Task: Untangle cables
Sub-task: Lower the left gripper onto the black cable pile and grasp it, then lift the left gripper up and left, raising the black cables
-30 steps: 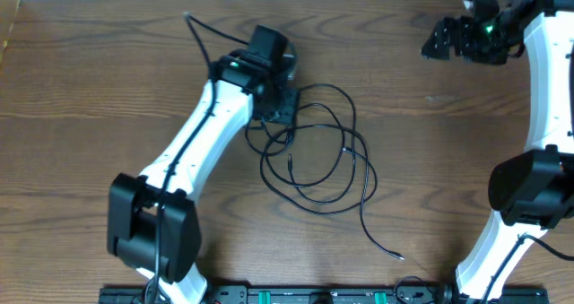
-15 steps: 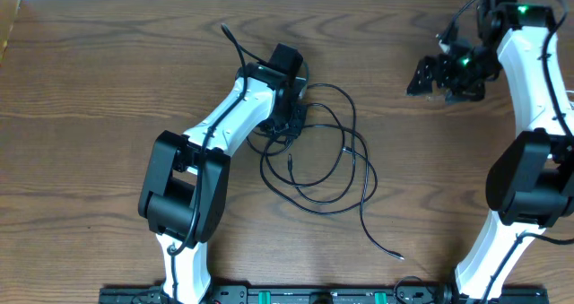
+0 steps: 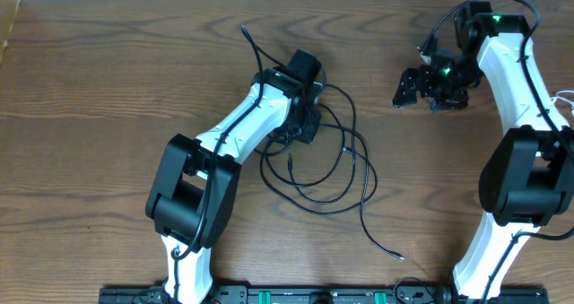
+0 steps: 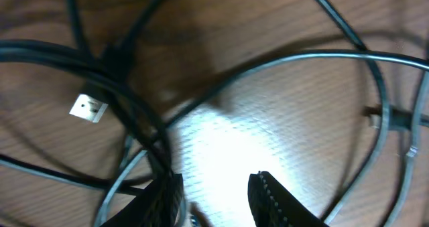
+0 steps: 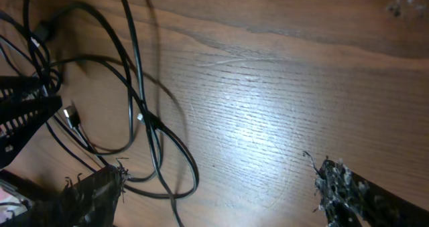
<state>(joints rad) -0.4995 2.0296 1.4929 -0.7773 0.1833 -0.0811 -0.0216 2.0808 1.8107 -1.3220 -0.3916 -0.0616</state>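
A thin, round black cable [image 4: 47,55] and a paler grey cable [image 4: 301,55] lie in overlapping loops mid-surface [image 3: 108,89], which is matte brown wood with fine grain. A small silver plug [image 4: 87,108] rests among them. The left arm reaches forward over the tangle; the ridged left fingers [image 4: 278,200] are partly parted, with bare wood between them. The right arm bends inward, and the right fingers [image 5: 355,193] are spread wide and empty. Bare wood separates them from the tangle.
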